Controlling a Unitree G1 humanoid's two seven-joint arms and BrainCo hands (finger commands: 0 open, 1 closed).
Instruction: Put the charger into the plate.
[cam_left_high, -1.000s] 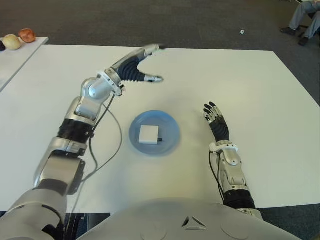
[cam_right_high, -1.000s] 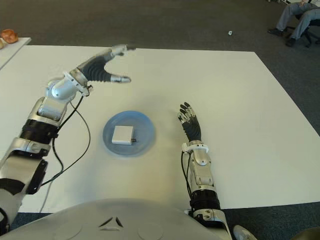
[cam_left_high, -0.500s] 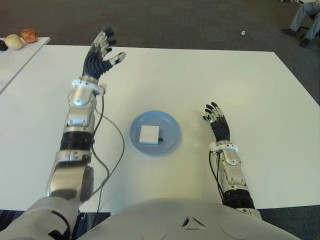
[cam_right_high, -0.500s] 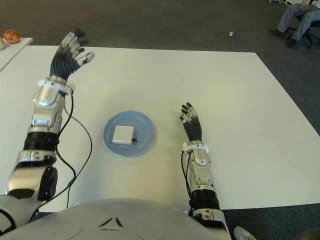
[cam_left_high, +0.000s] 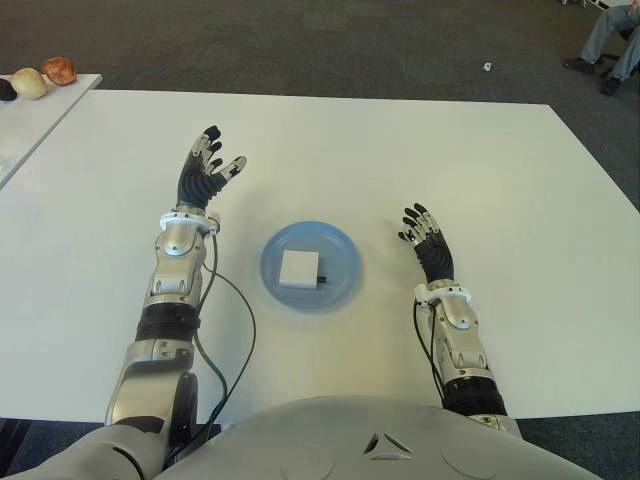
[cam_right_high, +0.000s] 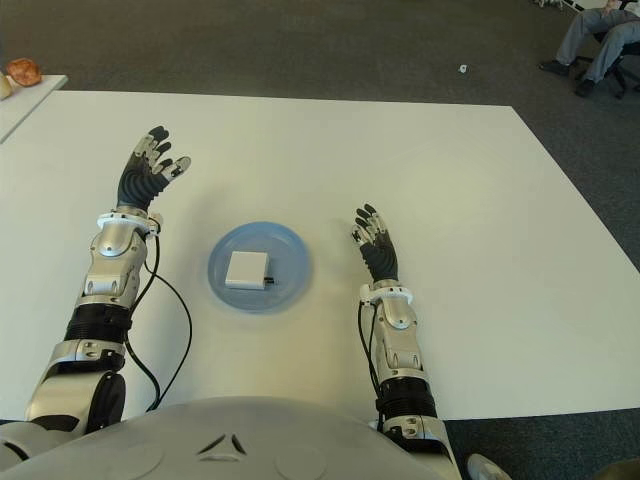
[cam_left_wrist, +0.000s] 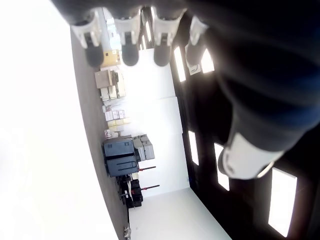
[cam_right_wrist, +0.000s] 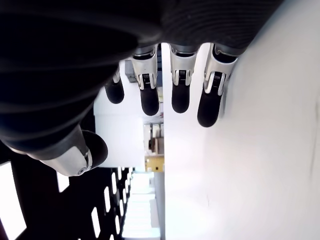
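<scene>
Left eye view, charger (cam_left_high: 299, 269) inside plate (cam_left_high: 345, 270), between empty spread left robot hand (cam_left_high: 205, 172) and right robot hand (cam_left_high: 425, 243)

My two head eye views sit high, facing forward and down over wide white table (cam_left_high: 420, 140); both share round blue plate (cam_left_high: 311, 266), both forearms, dark carpet strip beyond, with slight sideways offset between them. My left wrist view sits tight against black-and-silver left hand (cam_left_wrist: 145, 35), facing out past fingertips across room. Right wrist view equally close on black-and-silver right hand (cam_right_wrist: 165, 95), white table alongside.
</scene>
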